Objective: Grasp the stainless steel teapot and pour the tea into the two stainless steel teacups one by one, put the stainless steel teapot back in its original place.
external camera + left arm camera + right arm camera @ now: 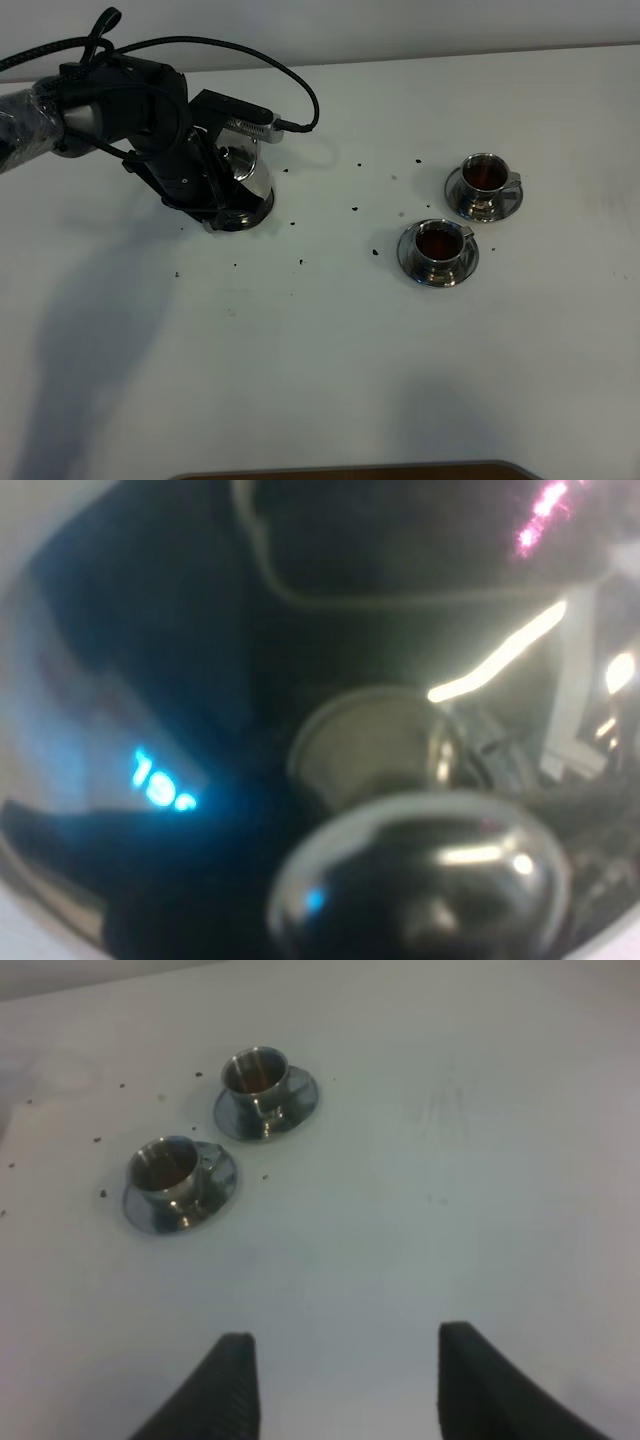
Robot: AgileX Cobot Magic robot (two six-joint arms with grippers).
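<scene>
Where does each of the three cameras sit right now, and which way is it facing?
Exterior high: mounted above, facing down on the white table; left arm over the teapot, two teacups to the right.
Left wrist: on the left arm, pressed close to the teapot's lid knob; blurred.
Right wrist: on the right arm, facing the teacups across the table; right end effector open.
Shared: both teacups appear in the exterior and right wrist views.

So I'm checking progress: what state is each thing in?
teapot: upright on the table, left gripper at it, grip not visible
nearer teacup: on its saucer, dark tea inside
farther teacup: on its saucer, dark tea inside
right gripper: open, empty
</scene>
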